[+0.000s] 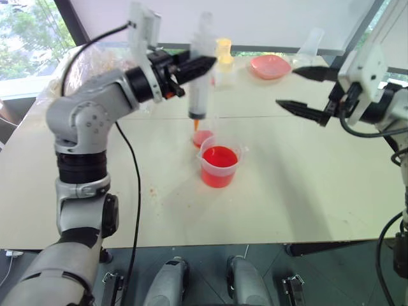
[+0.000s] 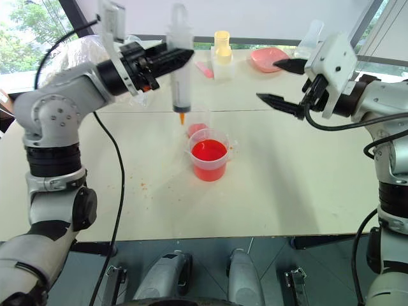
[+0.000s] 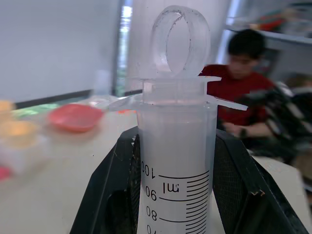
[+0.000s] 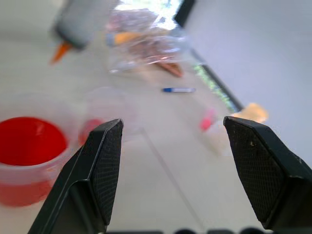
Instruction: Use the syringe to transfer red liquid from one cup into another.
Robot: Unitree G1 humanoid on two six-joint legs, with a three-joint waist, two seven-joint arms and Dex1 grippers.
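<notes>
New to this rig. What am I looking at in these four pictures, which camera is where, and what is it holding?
It is a two-armed humanoid robot standing at a pale table. Two pictures come from the two eyes of a head camera looking down over the arms; the other two come from a camera on each wrist, looking along that claw's black fingers.

The left claw is shut on a big clear syringe, held upright with its orange tip pointing down above the cups. The right claw is open and holds nothing.

On the table: a wide spouted cup of red liquid, a smaller cup behind it, a pink dish and a blue pen.
</notes>
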